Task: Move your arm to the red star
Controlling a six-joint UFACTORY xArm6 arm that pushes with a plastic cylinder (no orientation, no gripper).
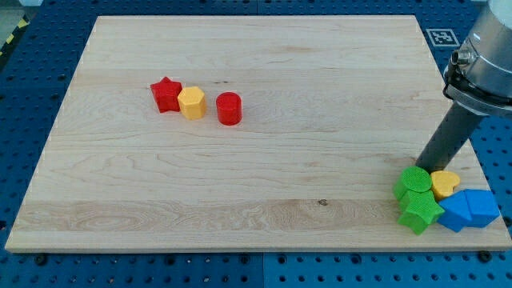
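Observation:
The red star lies on the wooden board at the upper left, touching a yellow hexagon block on its right. A red cylinder stands a little further right. My tip is at the view's lower right, far from the red star, touching or just above the green cylinder and next to the yellow heart-shaped block.
A cluster sits at the lower right corner: the green cylinder, a green star, the yellow block and two blue blocks. The board's right edge runs close beside them. A fiducial tag lies off the board at upper right.

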